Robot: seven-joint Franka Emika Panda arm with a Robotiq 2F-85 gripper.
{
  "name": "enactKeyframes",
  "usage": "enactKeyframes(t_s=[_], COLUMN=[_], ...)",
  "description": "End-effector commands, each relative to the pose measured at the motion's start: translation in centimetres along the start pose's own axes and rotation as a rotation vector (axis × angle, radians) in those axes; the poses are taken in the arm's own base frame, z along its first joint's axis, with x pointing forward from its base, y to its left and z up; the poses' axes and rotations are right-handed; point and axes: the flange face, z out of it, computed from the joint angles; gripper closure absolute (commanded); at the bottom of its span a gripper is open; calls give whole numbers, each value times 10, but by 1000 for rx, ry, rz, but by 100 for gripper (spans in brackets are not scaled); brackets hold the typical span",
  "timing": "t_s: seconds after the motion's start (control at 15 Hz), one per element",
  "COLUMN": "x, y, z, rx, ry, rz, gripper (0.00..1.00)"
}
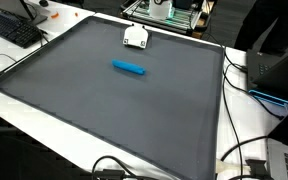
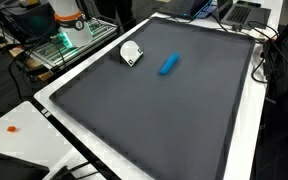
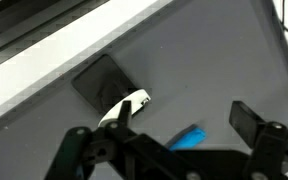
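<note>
Currently, in the wrist view, the hand (image 3: 162, 130) hangs well above the mat (image 1: 114, 110). Its fingers are spread wide and nothing is between them. It does not appear in either exterior view.

Nearest item: the blue cylinder (image 3: 189, 138). It lies flat on the mat and shows in the gap between the two fingers, closer to the right-of-frame finger. Its lower end is hidden behind the hand's body. It sits at a slant to the line joining the fingers.

Judgement on the approach: centre the hand over the middle of the cylinder first. Turn the wrist until the fingers straddle its short axis. Descend straight and keep the opening wide until both pads flank it. A round body may roll if one pad touches early.

Farther out: a white object (image 3: 129, 105) rests on the mat, apart from the cylinder. A dark patch shows beside it, either its shadow or a part of it, I cannot tell which. In both exterior views it sits near the mat's edge, with the cylinder toward the middle.

Beyond the mat: the pale desk (image 1: 44, 128), a keyboard (image 1: 12, 30) and loose cables (image 1: 239, 150).
</note>
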Motion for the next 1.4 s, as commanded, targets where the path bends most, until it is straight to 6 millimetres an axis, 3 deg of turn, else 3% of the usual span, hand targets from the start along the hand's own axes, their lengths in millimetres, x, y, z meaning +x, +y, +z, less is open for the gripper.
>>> enactKeyframes(t_s=[0.0, 0.07, 0.53, 0.87, 1.33], x=[2, 14, 37, 55, 73], y=[8, 0, 8, 26, 42], z=[38, 38, 92, 135, 176], rx=[-19, -30, -81, -102, -105], ry=[28, 30, -4, -69, -57], rz=[197, 248, 478, 513, 563], gripper=[0, 0, 0, 0, 0])
